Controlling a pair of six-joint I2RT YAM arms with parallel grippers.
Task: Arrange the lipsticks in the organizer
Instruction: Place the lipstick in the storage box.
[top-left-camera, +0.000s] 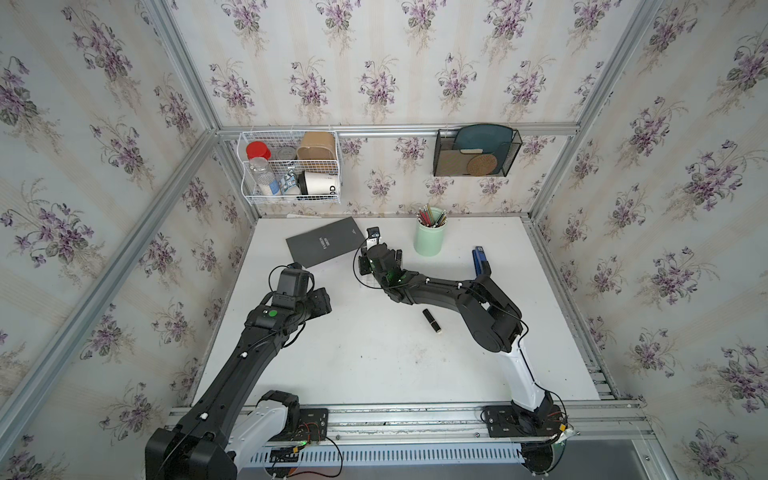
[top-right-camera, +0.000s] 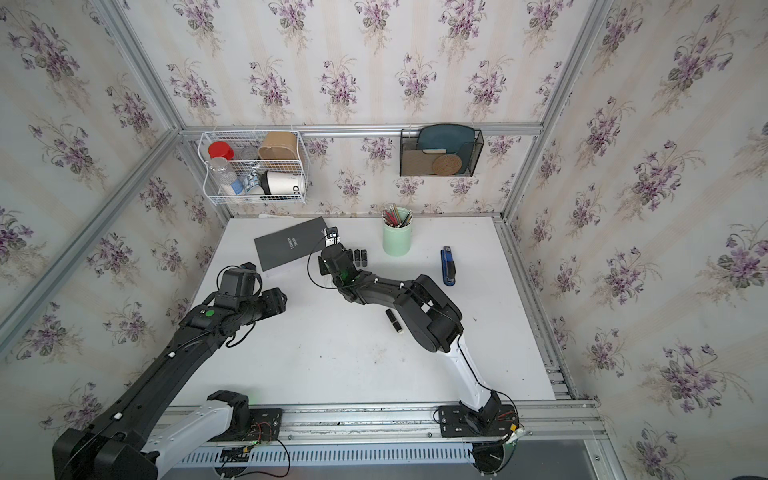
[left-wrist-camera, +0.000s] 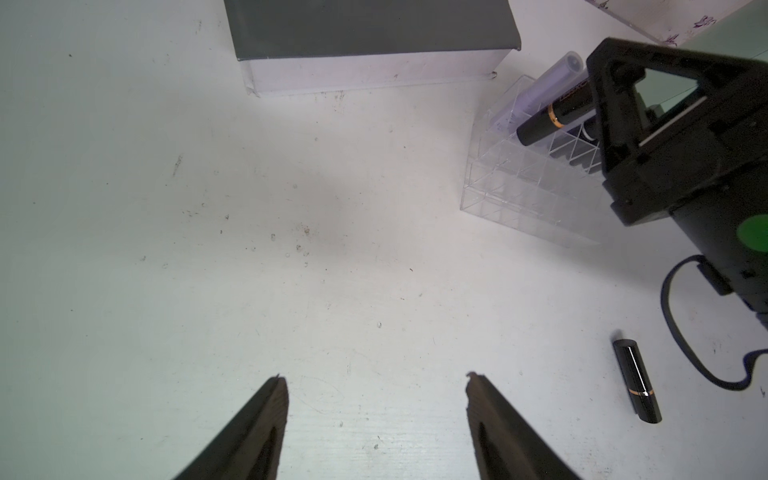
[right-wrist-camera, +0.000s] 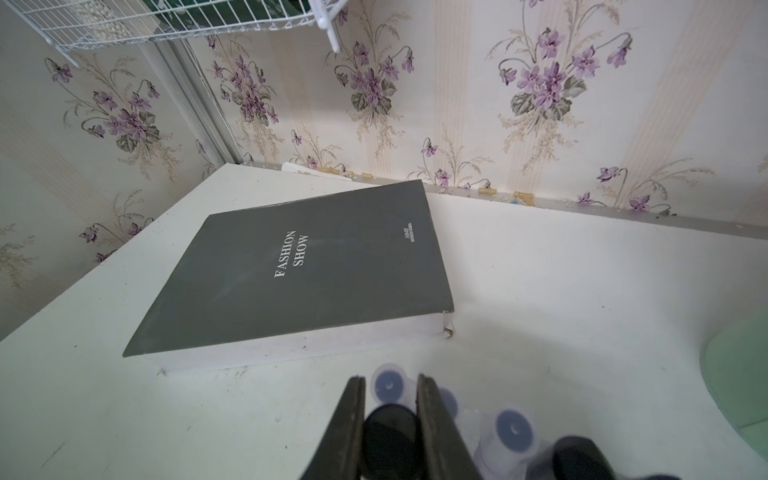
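Your right tool (right-wrist-camera: 390, 377) grips a black lipstick (right-wrist-camera: 388, 432): lower it upright into a free cell of the organizer (left-wrist-camera: 519, 195); your left tool (left-wrist-camera: 374, 376) stands apart, empty.

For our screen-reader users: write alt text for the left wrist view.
The right gripper holds a black lipstick, tilted, over the clear organizer, which holds lilac tubes. The left gripper hangs open above the white table; a second black lipstick lies loose there.

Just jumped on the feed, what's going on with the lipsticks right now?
The right end effector is shut on a black lipstick, holding it over the organizer, where lilac lipsticks already stand in cells. The left end effector is open above the table. A second black lipstick lies loose there.
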